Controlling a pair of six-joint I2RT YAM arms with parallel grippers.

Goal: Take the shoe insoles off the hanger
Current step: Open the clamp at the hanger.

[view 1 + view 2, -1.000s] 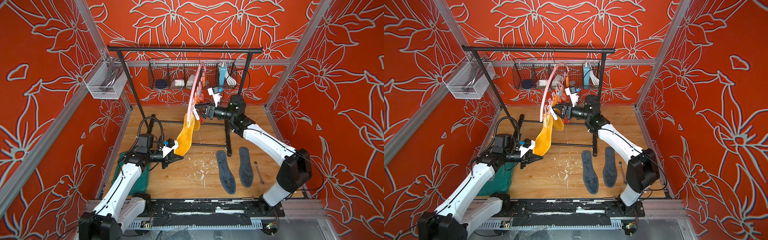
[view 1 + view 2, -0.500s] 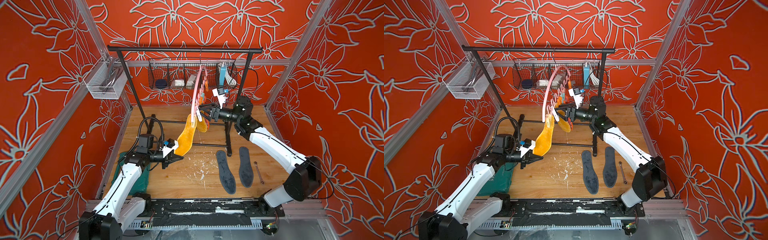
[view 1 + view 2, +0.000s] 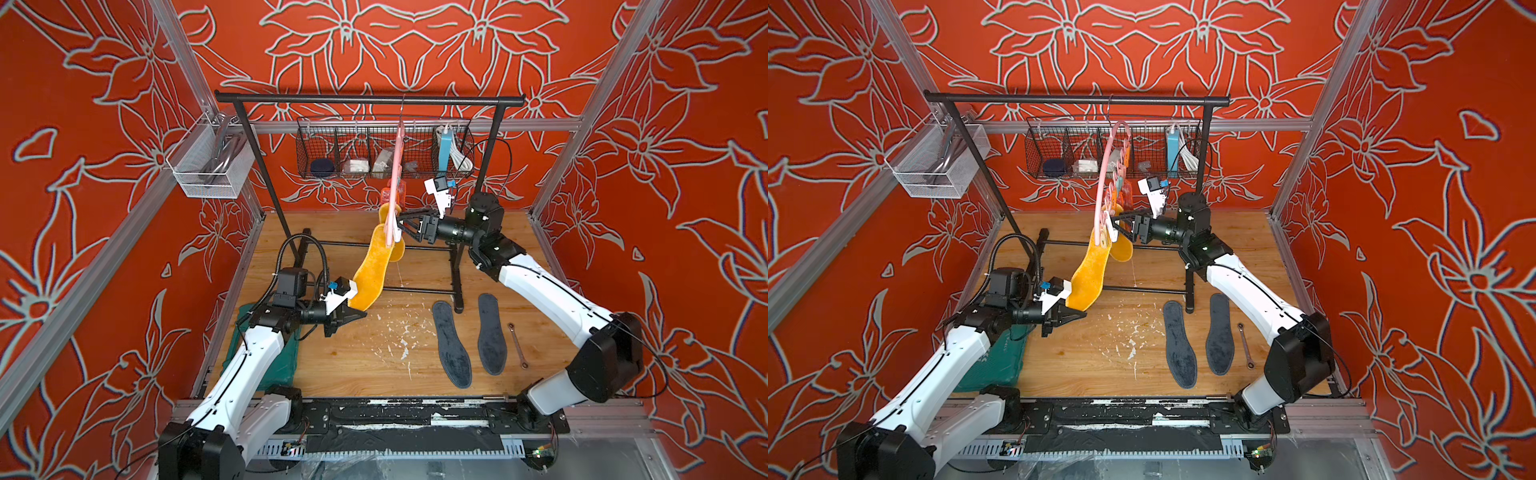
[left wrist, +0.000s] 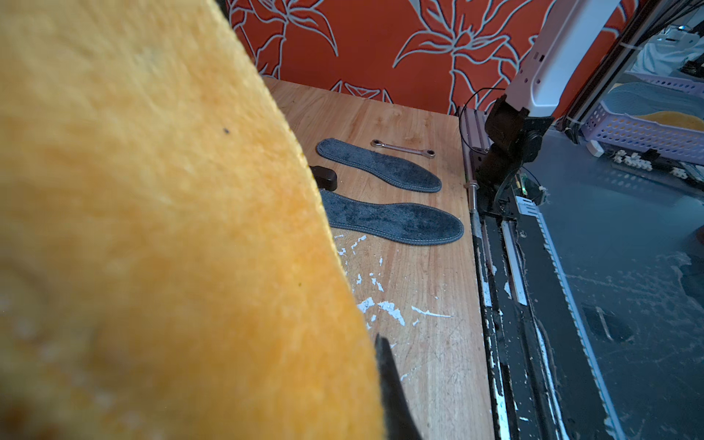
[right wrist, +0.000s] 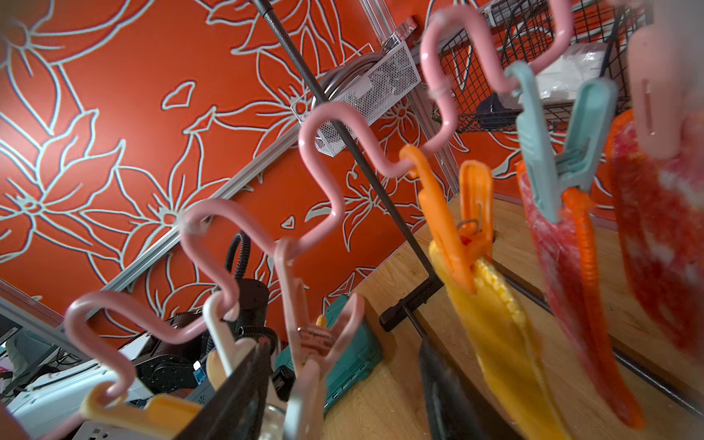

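Your left gripper [image 3: 356, 312] is clamped on the low end of the yellow insole [image 3: 372, 266], which hangs from the hanger [image 3: 395, 166] in both top views. The right gripper [image 3: 400, 226] is at the hanger. Two grey insoles [image 3: 451, 345] lie near right. Left wrist: yellow fuzz fills your view. Right wrist: the jaws stand apart around a pink clip [image 5: 308, 335].

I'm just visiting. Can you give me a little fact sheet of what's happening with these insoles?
Left hand: shut on the lower end of a yellow insole clipped to the hanger
Right hand: open, jaws either side of a pink clothespin
On the table: two grey insoles, side by side
Also clipped: second yellow insole, two red insoles
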